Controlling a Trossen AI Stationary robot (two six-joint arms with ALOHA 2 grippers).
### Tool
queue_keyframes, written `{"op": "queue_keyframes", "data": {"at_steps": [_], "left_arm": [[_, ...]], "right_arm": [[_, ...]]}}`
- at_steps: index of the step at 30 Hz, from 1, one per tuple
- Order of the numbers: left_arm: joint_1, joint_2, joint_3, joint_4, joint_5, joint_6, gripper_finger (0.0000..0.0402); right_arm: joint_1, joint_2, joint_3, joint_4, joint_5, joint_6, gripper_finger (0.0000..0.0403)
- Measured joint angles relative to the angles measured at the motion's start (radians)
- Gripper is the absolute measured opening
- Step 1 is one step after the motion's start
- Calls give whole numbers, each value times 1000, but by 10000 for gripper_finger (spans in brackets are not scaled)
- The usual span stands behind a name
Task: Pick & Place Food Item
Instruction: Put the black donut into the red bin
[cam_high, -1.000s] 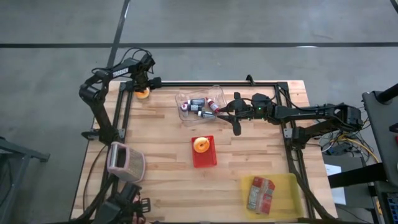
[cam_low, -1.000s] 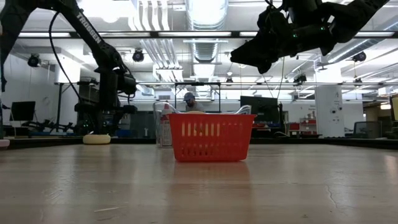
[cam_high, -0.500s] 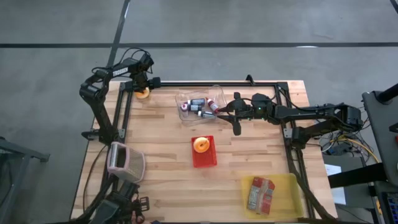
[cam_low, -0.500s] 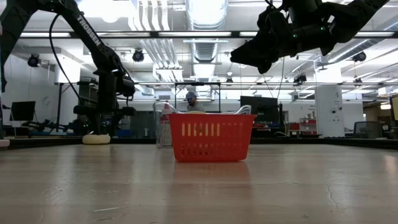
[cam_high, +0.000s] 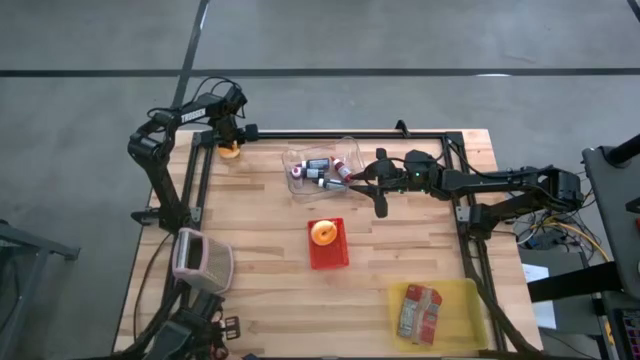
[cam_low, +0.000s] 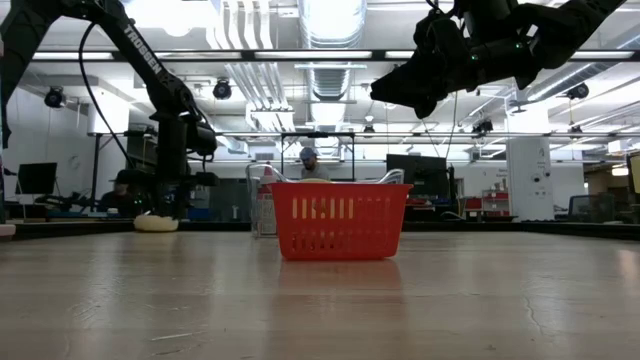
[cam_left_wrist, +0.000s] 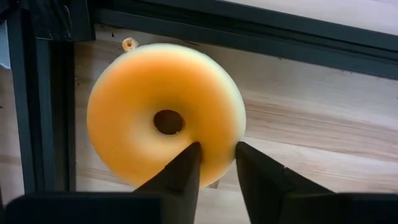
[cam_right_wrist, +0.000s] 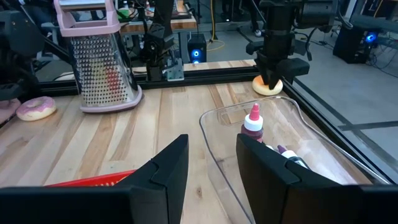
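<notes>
L hand (cam_left_wrist: 211, 163) is down at the far left corner of the desk (cam_high: 260, 220), fingers (cam_left_wrist: 177, 171) pinching the rim of an orange donut (cam_left_wrist: 165, 112). The donut lies flat on the wood, right under the hand, w/ the black frame rail just beyond it. Fingers are close together on the donut's edge.

R hand (cam_right_wrist: 211, 163) hangs above the desk near mid-back, fingers part-way apart w/ nothing between them. Directly below and ahead of it sits a clear tray (cam_right_wrist: 280, 143) w/ small bottles (cam_right_wrist: 252, 124) inside.

Nearer than the R hand, toward desk center, a red basket (cam_high: 328, 243) holds another orange donut (cam_high: 322, 233). A pink grater (cam_high: 200, 260) stands on the left side, nearer than the L hand. A yellow tray (cam_high: 440, 310) w/ a packet sits at the near right corner.
</notes>
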Motion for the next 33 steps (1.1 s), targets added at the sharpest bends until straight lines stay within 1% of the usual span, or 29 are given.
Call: {"op": "queue_keyframes", "data": {"at_steps": [4, 8, 21, 26, 33], "left_arm": [[0, 0, 0, 0, 0, 0, 79], [0, 0, 0, 0, -1, -4, 68], [0, 0, 2, 12, 41, 10, 73], [0, 0, 2, 12, 47, 18, 98], [0, -1, 2, 17, 51, 19, 173]], "right_arm": [[0, 0, 0, 0, 0, 0, 130], [0, 0, 0, 0, 0, 0, 130], [0, 0, 0, 0, 0, -1, 130], [0, 0, 0, 0, 0, 0, 130], [0, 0, 0, 0, 0, 0, 130]]}}
